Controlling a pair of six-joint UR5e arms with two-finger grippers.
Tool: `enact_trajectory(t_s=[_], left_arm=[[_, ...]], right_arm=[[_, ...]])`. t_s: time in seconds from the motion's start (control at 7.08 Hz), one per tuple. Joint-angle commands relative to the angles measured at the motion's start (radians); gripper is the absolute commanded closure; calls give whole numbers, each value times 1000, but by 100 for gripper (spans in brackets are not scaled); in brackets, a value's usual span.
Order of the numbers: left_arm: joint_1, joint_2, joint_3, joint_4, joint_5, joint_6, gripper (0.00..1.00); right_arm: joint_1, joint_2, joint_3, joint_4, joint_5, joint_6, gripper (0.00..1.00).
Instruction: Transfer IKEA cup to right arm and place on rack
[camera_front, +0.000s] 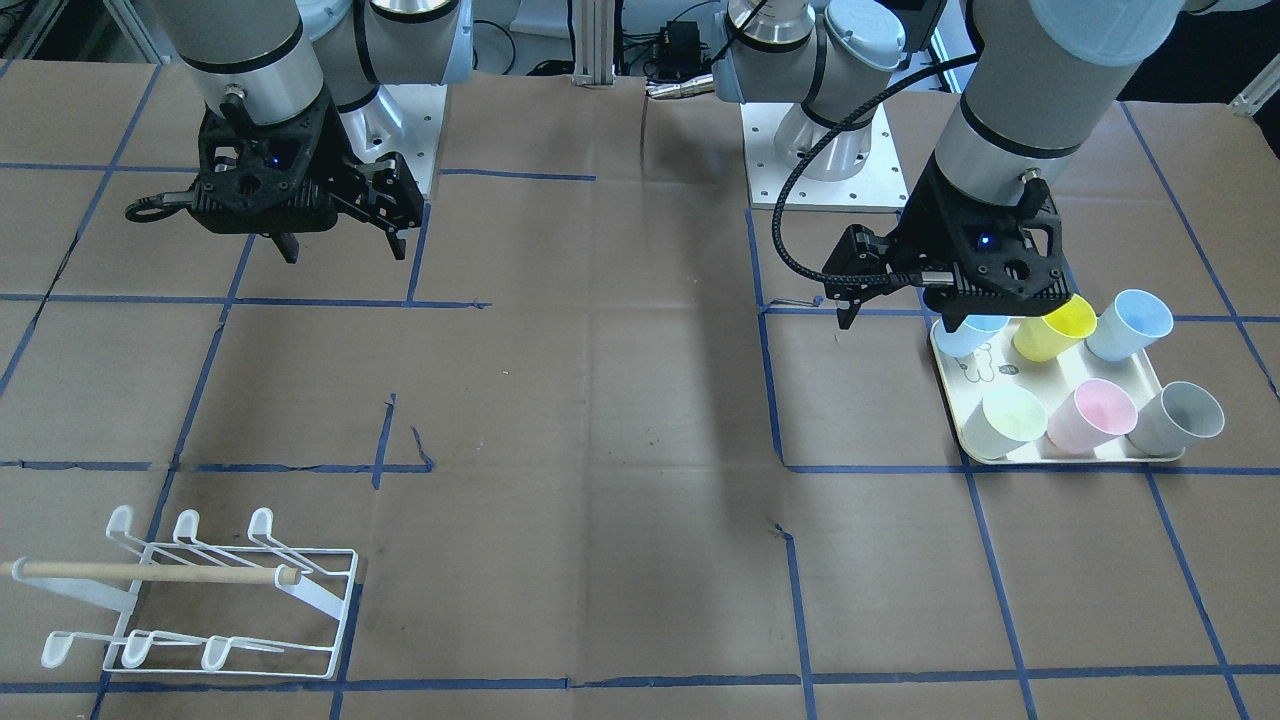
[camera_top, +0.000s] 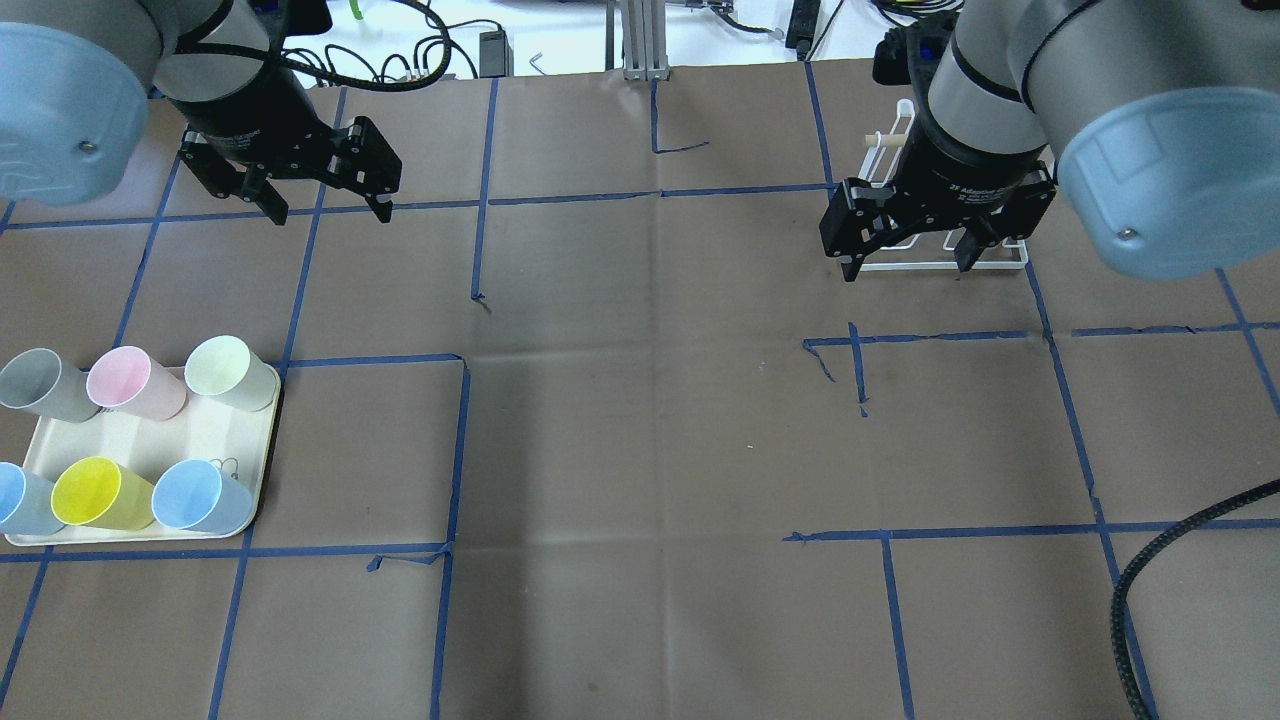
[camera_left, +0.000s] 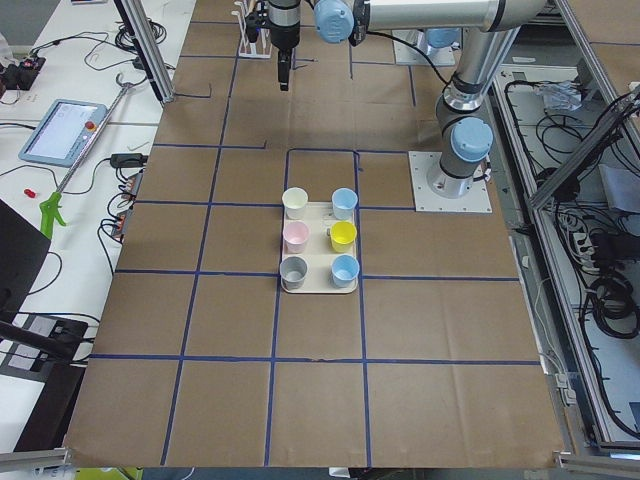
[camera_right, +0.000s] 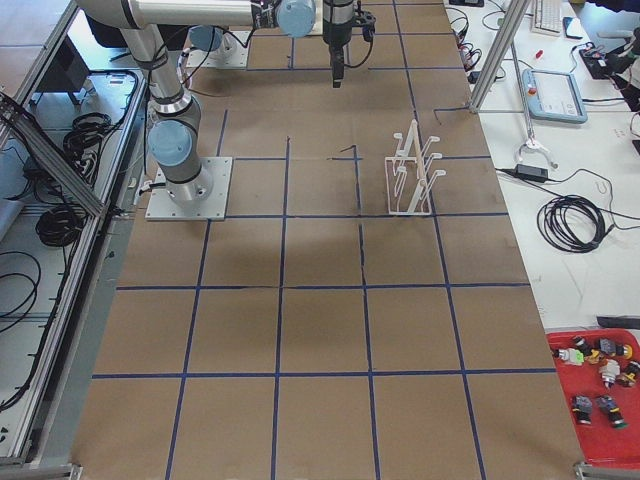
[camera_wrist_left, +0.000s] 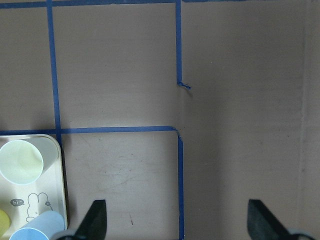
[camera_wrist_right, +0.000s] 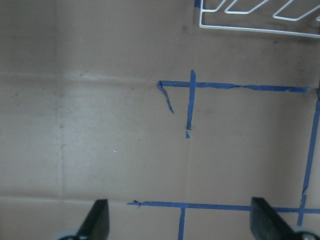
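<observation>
My left gripper (camera_top: 331, 215) hangs raised over the surface (camera_top: 650, 450) just beside the tray (camera_top: 150, 440). Its black fingers are spread wide, with only brown paper showing between them. My right gripper (camera_top: 907, 270) is well apart from the tray, toward the other end of the surface, and is spread just as wide over paper.

The tray is smooth and cream, with rounded corners and a low raised rim. A small rabbit drawing (camera_wrist_left: 37, 202) marks its floor. Six tapered, matte cups stand on it mouth-up in two rows of three. In the row farther from my base are the grey cup (camera_top: 40, 385), pink cup (camera_top: 130, 382) and pale green cup (camera_top: 228, 370). The nearer row holds a blue cup (camera_top: 195, 495), the yellow cup (camera_top: 95, 493) and a second blue cup (camera_top: 15, 500). I cannot tell whether neighbouring cups touch.

The rack (camera_front: 318, 597) sits well apart from the tray, on my right and farther from my base. It is thin white wire: a rectangular frame with two rows of upturned rounded prongs. A round pale wooden bar (camera_front: 150, 572) juts past the frame on the side away from the tray.

Between tray and rack runs a broad, flat stretch of creased brown paper. It is gridded with blue tape (camera_top: 560, 198) that is torn and curled at some ends.
</observation>
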Motion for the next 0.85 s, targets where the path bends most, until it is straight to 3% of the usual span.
enact_trajectory(t_s=[0.0,0.71], left_arm=[[0,1,-1,0,0,0,0],[0,18,-17,3,0,0,0]], right_arm=[[0,2,0,0,0,-1,0],[-2,0,0,0,2,-3,0]])
